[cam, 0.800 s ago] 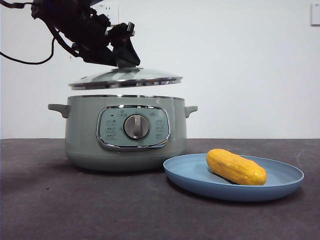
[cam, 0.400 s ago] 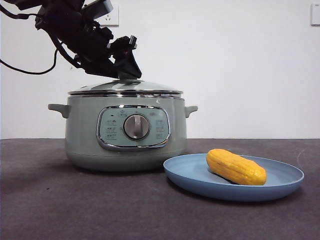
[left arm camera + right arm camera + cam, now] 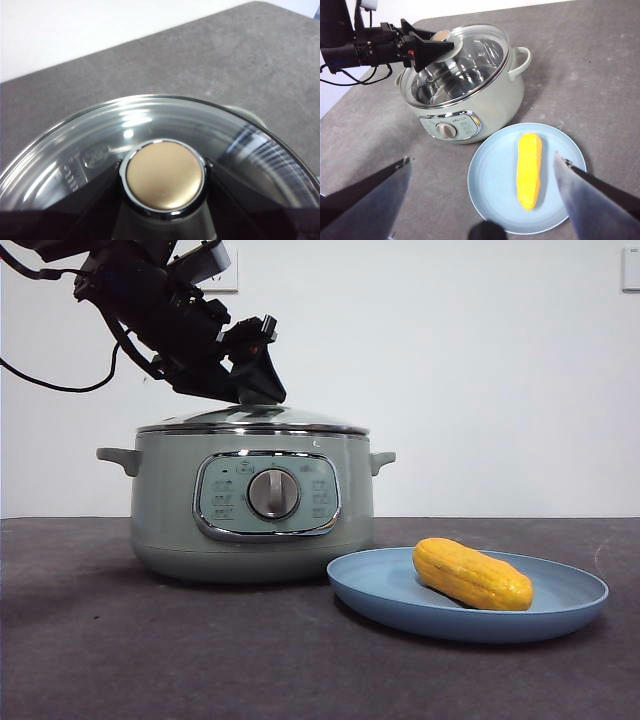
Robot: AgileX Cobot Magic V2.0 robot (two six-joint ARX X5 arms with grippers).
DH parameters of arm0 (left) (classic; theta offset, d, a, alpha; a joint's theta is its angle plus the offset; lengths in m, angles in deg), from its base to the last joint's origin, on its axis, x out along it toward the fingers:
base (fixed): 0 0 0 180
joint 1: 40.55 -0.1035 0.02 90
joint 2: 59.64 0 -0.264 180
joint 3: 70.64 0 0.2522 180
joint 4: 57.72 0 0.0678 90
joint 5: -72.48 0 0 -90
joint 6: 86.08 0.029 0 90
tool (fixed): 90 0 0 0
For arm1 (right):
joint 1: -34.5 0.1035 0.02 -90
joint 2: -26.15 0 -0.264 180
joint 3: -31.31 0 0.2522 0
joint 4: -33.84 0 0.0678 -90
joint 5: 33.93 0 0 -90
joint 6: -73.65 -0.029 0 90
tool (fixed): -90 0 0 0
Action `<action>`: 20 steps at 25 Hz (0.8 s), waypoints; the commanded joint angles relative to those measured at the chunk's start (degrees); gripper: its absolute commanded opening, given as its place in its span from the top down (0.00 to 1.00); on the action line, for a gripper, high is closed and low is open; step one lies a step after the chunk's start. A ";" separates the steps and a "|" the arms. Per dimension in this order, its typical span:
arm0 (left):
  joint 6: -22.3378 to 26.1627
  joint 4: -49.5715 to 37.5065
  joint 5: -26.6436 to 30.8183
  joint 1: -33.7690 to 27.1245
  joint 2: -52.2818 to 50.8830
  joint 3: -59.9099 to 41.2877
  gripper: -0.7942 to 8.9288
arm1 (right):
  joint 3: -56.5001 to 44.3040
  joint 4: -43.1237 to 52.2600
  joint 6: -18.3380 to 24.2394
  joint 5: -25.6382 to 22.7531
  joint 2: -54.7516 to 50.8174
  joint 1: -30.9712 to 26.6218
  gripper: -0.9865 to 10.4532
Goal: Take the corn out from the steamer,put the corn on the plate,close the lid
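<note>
The glass lid sits level on the sage-green steamer. My left gripper reaches down from the upper left and is shut on the lid's knob, one jaw on each side of it. The right wrist view shows that same gripper on the lid over the steamer. The yellow-orange corn lies on the light-blue plate, right of the steamer. My right gripper is open and empty, high above the corn and the plate.
The dark grey table stretches in front of the steamer and the plate. A white wall stands behind. A black cable hangs from the left arm at the upper left.
The left gripper has lowered the lid from a tilted hover above the steamer onto its rim, where it now sits level. The corn and the plate have not moved.
</note>
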 commanded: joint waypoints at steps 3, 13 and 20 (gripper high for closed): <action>1.38 2.64 1.38 -0.02 0.28 0.17 0.93 | -0.13 0.07 -0.33 0.11 -0.04 0.13 0.50; 1.11 3.19 1.55 -0.02 0.28 0.17 0.56 | -0.13 -1.81 0.31 0.11 -0.04 0.13 0.50; 1.05 3.41 1.60 -0.15 -0.17 0.37 0.36 | -0.11 -1.84 0.33 0.11 -0.04 0.13 0.50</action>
